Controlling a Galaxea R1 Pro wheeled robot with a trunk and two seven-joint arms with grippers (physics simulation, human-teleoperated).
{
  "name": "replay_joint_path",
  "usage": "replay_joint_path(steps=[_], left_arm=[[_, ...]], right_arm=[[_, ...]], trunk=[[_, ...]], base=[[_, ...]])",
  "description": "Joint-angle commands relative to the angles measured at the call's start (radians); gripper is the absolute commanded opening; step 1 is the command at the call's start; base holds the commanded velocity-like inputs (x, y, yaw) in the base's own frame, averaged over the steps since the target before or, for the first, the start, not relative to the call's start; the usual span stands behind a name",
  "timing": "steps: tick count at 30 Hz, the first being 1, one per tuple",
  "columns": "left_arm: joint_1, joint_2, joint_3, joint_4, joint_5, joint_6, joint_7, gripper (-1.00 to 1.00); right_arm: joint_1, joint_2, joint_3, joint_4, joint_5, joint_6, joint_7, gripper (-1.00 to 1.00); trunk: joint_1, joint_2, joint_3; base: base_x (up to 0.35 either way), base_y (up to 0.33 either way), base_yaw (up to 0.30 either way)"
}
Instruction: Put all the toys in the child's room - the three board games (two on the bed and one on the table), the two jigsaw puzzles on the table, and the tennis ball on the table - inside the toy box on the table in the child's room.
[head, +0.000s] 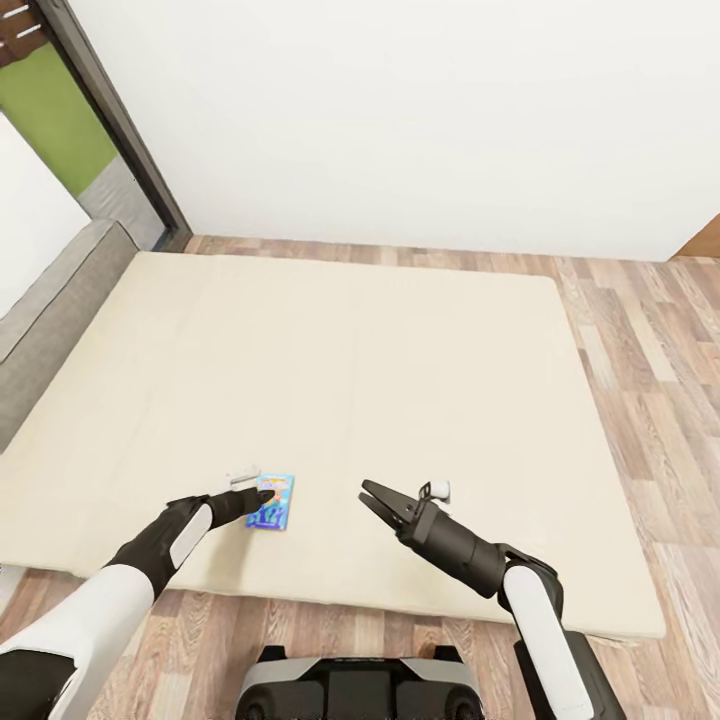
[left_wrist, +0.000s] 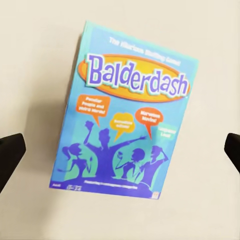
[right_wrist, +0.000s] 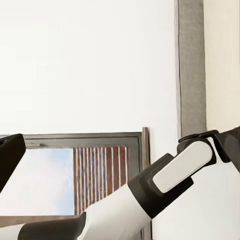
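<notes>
Near the front edge of the bed (head: 350, 380), toward its left corner, the blue game (head: 272, 502) is lying flat on the mattress, its Balderdash lid facing up. I am hovering my left gripper (head: 262, 495) right over it, fingers (left_wrist: 11, 155) spread wide either side of the box and not touching it. I am holding my right gripper (head: 372, 496) high above the mattress, nearer the middle of that front edge, well apart from the game, its fingers parted and gripping nothing. Past the bed's far edge, wood floor (head: 640, 330) is meeting a white wall (head: 400, 110).

Board game (left_wrist: 125, 112) glossy printed card; bed (head: 400, 380) matt beige cloth; floor (head: 650, 340) wood plank.
</notes>
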Motion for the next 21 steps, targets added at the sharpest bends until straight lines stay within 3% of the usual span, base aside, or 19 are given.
replay_joint_path(steps=[1, 11, 21], left_arm=[[0.0, 0.0, -0.005, -0.001, 0.004, 0.002, 0.0, 1.0], [0.0, 0.002, -0.005, -0.001, 0.004, -0.002, -0.001, 1.0], [0.0, 0.006, -0.005, -0.001, 0.004, -0.003, -0.001, 1.0]], right_arm=[[0.0, 0.0, -0.003, 0.0, -0.001, 0.001, 0.001, 1.0], [0.004, -0.003, -0.004, 0.0, -0.001, -0.07, 0.006, 1.0], [0.006, -0.003, -0.001, 0.001, -0.001, -0.082, 0.005, 1.0]], trunk=[[0.0, -0.002, -0.003], [0.0, -0.002, -0.019], [0.0, -0.002, -0.03]], base=[[0.0, 0.0, 0.067], [0.0, 0.0, 0.067], [0.0, 0.0, 0.004]])
